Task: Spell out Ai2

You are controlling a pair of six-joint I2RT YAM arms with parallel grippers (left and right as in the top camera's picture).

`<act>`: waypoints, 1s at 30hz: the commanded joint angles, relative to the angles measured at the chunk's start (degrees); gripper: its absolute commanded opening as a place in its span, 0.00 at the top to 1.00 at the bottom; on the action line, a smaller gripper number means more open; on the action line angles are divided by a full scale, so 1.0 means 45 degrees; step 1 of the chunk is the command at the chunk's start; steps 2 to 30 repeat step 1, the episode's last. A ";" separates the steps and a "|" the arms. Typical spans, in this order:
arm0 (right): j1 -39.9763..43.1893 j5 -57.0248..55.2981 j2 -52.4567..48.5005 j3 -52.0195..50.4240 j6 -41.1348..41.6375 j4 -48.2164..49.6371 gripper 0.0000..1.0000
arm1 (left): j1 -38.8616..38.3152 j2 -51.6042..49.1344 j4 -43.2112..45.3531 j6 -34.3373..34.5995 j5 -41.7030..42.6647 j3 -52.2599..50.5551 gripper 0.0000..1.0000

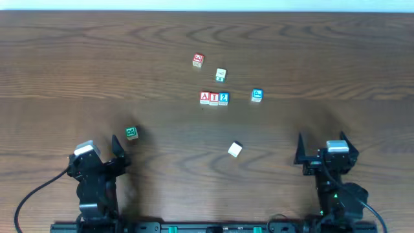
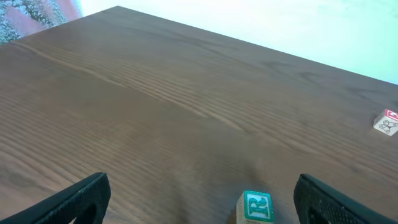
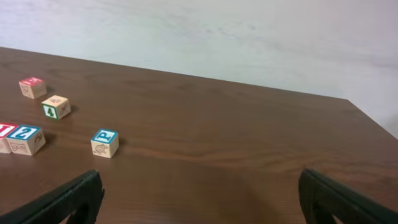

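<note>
Three letter blocks stand touching in a row at the table's middle: a red A block, a red I block and a blue 2 block. The blue 2 block also shows in the right wrist view, with the I block at the frame edge. My left gripper is open and empty near the front left, with a green R block just ahead of it. My right gripper is open and empty at the front right.
Loose blocks lie around the row: a red block, a green 4 block, a blue P block and a plain tilted block. In the right wrist view the blue P block lies ahead left.
</note>
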State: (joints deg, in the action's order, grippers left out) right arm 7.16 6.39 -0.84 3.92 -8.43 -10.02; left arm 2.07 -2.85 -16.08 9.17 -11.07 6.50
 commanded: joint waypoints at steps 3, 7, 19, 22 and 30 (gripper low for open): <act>-0.0131 -0.0044 0.0117 -0.0185 -0.0194 -0.0019 0.01 | 0.0024 0.0005 -0.0112 0.0053 0.0126 -0.0291 0.04; -0.0131 -0.0044 0.0117 -0.0185 -0.0194 -0.0019 0.01 | 0.0024 0.0005 -0.0112 0.0053 0.0126 -0.0291 0.04; -0.0131 -0.0044 0.0117 -0.0185 -0.0194 -0.0019 0.01 | 0.0024 0.0005 -0.0112 0.0053 0.0126 -0.0291 0.04; -0.0131 -0.0044 0.0117 -0.0185 -0.0194 -0.0019 0.01 | 0.0024 0.0005 -0.0112 0.0053 0.0126 -0.0291 0.04; -0.0131 -0.0044 0.0117 -0.0185 -0.0194 -0.0019 0.01 | 0.0024 0.0005 -0.0112 0.0053 0.0126 -0.0291 0.04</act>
